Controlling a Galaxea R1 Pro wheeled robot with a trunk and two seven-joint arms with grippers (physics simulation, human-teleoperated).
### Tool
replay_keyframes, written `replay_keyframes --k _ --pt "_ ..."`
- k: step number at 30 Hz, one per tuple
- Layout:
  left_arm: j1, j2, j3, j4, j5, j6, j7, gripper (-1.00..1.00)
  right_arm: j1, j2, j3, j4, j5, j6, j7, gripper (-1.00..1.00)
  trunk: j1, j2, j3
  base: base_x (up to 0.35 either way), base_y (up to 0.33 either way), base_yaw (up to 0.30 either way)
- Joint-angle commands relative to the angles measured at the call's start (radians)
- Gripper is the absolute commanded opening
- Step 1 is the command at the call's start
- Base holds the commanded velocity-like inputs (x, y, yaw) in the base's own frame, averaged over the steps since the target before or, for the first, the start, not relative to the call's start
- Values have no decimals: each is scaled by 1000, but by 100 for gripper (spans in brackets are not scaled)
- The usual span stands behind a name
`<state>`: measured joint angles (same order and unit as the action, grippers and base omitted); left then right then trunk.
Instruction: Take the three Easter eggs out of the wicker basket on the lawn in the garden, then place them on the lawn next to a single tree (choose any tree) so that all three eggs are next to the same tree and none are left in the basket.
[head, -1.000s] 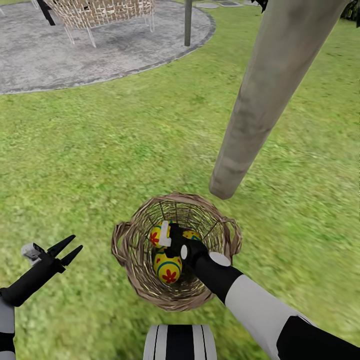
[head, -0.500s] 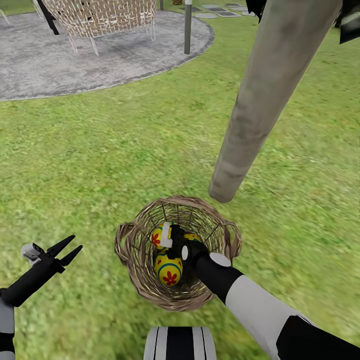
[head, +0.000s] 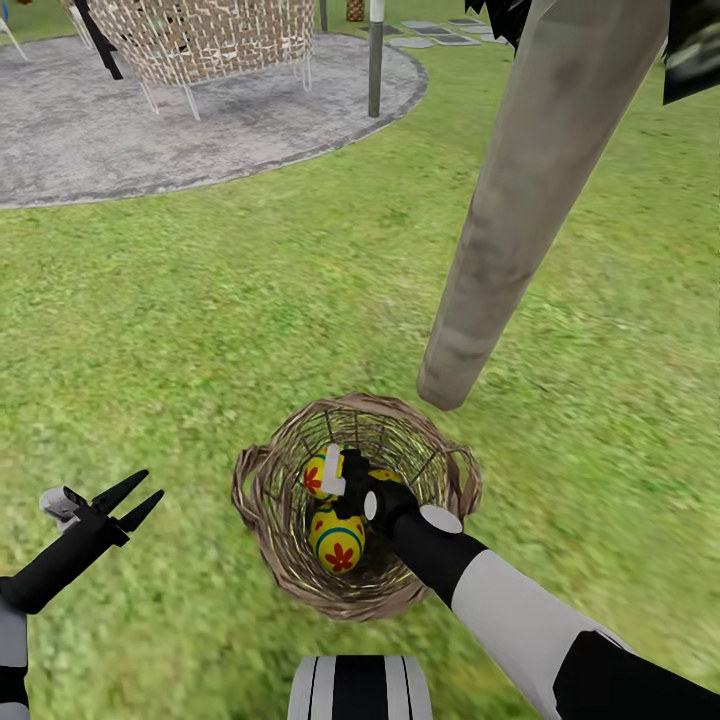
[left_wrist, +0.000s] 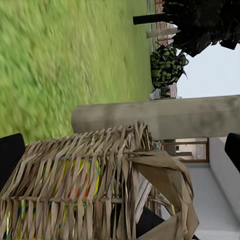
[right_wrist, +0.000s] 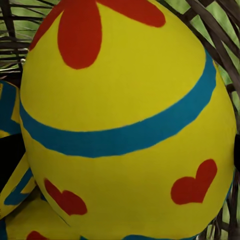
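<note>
The three Easter eggs lie low inside the wicker basket — yellow shells with blue bands and red flowers — though only two show plainly in the head view and a sliver of a third peeks out beside the wrist. So, judging by this, nothing has been lifted out yet and all three placements are left to do. The basket stands on the lawn just beside the foot of the tree, whose pale trunk meets the grass near the rim's far side. The right gripper is plunged into the basket from above, forearm slanting down over the near rim; its wrist view has one egg pressed close against the lens, dark finger edges at either side of it, but whether the jaws have closed on it I cannot tell. The left gripper hovers over grass well clear of the basket, its jaws spread in a narrow V and holding nothing.
</note>
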<state>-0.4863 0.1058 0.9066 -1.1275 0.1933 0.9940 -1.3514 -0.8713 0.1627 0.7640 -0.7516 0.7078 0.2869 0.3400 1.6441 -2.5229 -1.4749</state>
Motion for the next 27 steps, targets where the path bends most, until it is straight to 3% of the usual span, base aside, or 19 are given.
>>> replay_keyframes --k 1,9,11,22,27 --pt "0 1 0 0 0 0 0 100 0 0 0 0 0 0 0 -100 0 0 4 0 0 0" --pt "0 0 1 0 0 0 0 100 0 -2 0 -1 0 0 -1 -100 -2 1 19 0 0 0" --pt "0 1 19 5 -1 0 0 100 0 -2 0 -2 0 0 -1 -100 -3 2 27 0 0 0" --pt "0 8 17 6 -4 3 5 100 0 -4 0 -2 1 0 -1 -100 -8 4 70 -30 0 0" --pt "0 8 17 5 -5 5 6 100 0 -16 0 -3 1 0 -1 -100 -10 5 89 -6 0 0"
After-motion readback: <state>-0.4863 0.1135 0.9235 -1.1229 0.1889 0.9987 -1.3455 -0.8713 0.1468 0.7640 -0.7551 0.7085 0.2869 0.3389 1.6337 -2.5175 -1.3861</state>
